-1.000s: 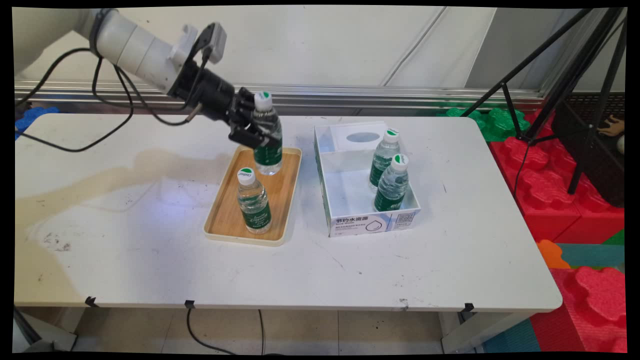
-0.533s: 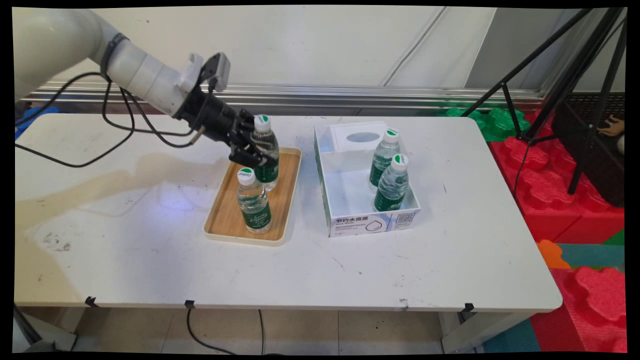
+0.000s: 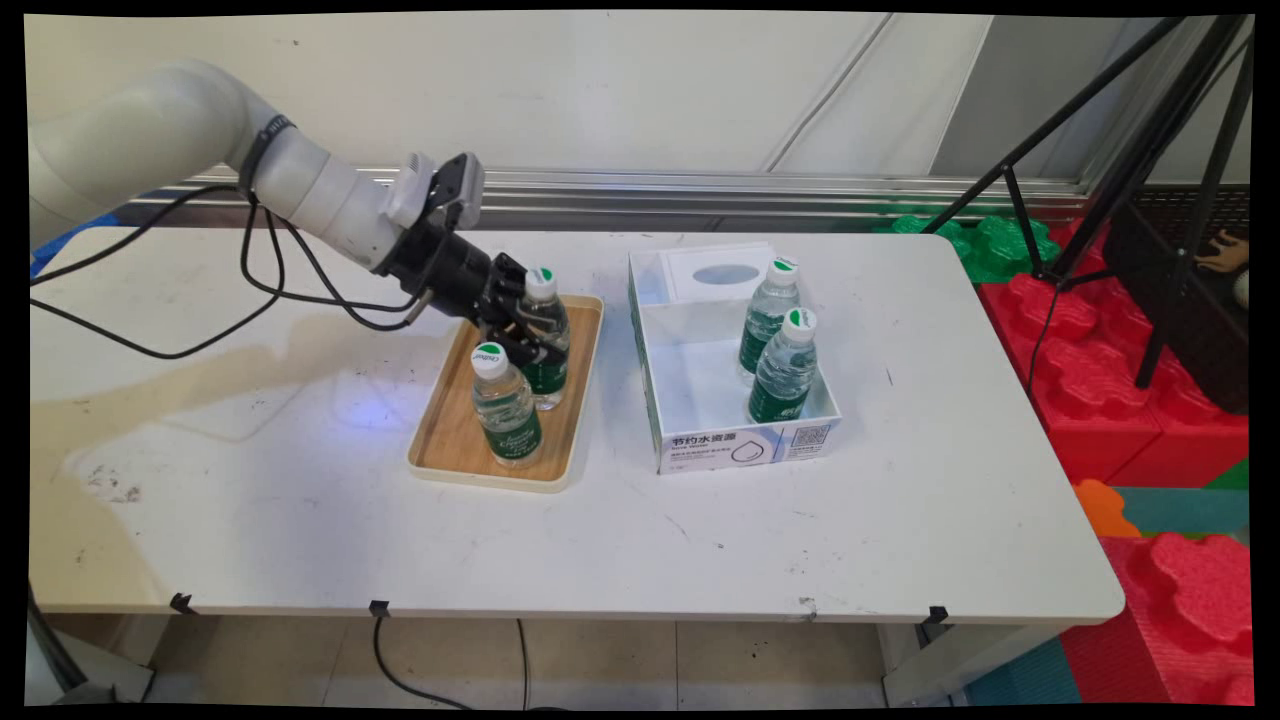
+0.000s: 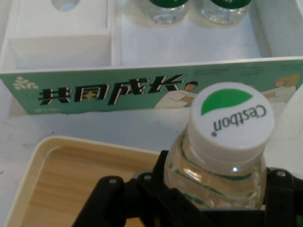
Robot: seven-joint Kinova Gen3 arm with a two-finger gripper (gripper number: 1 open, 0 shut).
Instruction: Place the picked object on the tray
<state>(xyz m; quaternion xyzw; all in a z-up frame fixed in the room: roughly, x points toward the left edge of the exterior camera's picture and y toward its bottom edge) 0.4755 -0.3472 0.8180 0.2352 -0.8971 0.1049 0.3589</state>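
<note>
A white robot arm reaches in from the ten o'clock side of a white worktop [image 3: 250,500]. Its black end effector [image 3: 527,338] is closed around the shoulder of a clear water bottle [image 3: 546,340] with a green label and white cap, held upright over the far half of a wooden tray [image 3: 445,440]. Whether the bottle's base touches the tray is hard to tell from here. A second bottle [image 3: 505,405] stands on the tray at about seven o'clock from the held one, just beside it. At three o'clock from the tray sits an open white box [image 3: 745,445] with two more bottles [image 3: 782,365] inside. In the hand view the held bottle's cap [image 4: 232,118] fills the lower right, the box beyond it. The risk as I judge it: the end effector's linkage sits close to the standing bottle's cap, so a sideways move could knock it over.
</note>
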